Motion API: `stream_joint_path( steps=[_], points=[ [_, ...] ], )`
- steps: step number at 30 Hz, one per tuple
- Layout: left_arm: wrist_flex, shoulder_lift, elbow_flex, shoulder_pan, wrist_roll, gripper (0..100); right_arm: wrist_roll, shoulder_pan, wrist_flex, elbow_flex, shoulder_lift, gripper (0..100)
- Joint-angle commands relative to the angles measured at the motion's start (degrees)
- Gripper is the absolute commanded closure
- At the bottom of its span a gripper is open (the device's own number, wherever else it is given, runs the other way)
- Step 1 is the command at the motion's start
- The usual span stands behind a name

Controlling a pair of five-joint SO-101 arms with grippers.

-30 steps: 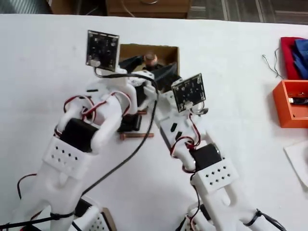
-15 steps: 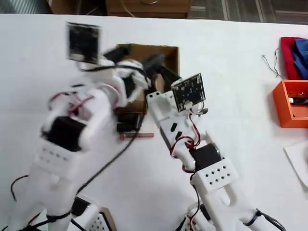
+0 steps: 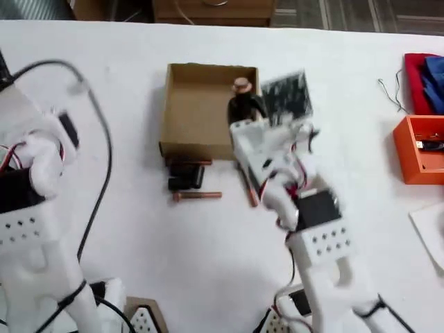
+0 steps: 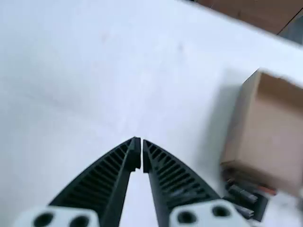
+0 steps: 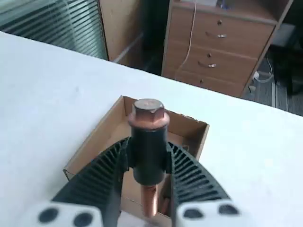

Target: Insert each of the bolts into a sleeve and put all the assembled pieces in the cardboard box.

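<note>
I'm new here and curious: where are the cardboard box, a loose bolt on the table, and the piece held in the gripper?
cardboard box (image 3: 198, 104): high view, bare inside floor.
loose bolt (image 3: 198, 196): high view, mid shaft.
sleeved bolt (image 5: 147, 151): right wrist view, black sleeve.

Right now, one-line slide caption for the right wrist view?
Right gripper shut on a sleeved bolt, over the open cardboard box.

wooden drawer cabinet behind table; window blinds.
</note>
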Motion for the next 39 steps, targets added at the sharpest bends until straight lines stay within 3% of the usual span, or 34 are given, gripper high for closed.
stream_joint_path(
  steps=[1,4,7,14,19,24,39],
  points=[
    [-11.34,-0.26,17.71,-3.69,-9.49,97,-0.18,2.15,10.07,-20.48,12.88,97.7],
    [-24.62,-0.09,29.85,-3.78,-10.99,97,-1.76,2.24,19.12,-36.48,28.00,97.7],
    [-31.82,-0.09,37.58,-3.69,-13.98,97,-6.77,2.15,26.86,-54.51,44.35,97.7],
    [-37.63,-0.09,46.20,-3.69,-16.26,97,-8.35,0.48,41.80,-97.85,83.47,97.7],
    [-43.52,-0.18,51.47,-3.43,-16.09,97,-10.73,1.10,49.71,-119.65,102.73,97.7],
    [-43.87,-0.18,51.74,-1.85,-16.35,97,-14.77,1.27,50.77,-123.69,109.93,97.7],
    [-44.13,-0.18,51.82,-1.85,-16.44,97,-14.86,1.71,53.23,-123.69,112.13,97.7]
  ],
)
